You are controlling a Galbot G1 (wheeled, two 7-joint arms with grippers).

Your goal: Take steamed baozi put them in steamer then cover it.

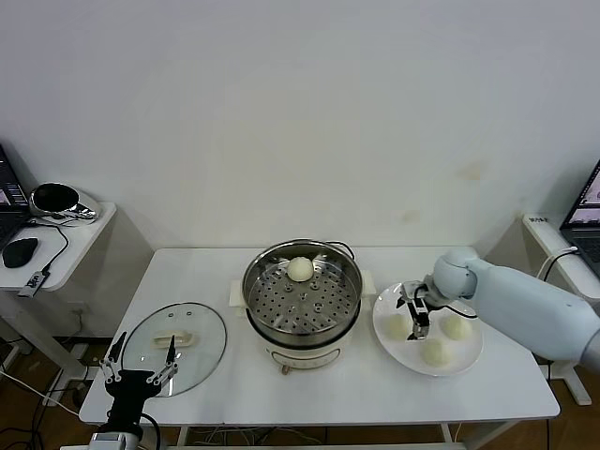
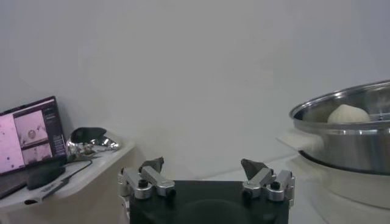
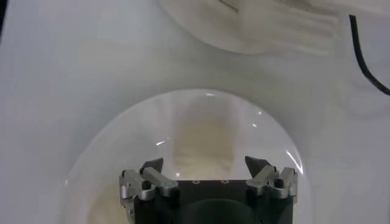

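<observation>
At the lower left of the head view we see our left gripper [image 1: 141, 373] held well above the front edge of the white bench [image 1: 234, 403], its fingers spread and holding nothing. Just beside it lies the cover [image 1: 174, 348], a round clear glass lid with a metal rim and a cream-white bar handle at its centre, flat on the bench; we judge it rigid, heavier than the buns, slippery on the glass and breakable, so the bar handle is the place to take it. In the middle of the frame stands the steamer [image 1: 302, 302], a shiny round stainless-steel pot with a perforated tray on a cream-white base, and one small pale cream-white steamed baozi [image 1: 300, 269] sits on the tray near its far rim. At the right of the frame a flat white plate [image 1: 469, 361] carries three more buns, and our right gripper [image 1: 416, 319] hangs over the leftmost of them with its fingers spread around nothing as yet. We judge the buns light, soft and easily dented, perhaps a little tacky, so we would close gently across the widest part of the dome.
</observation>
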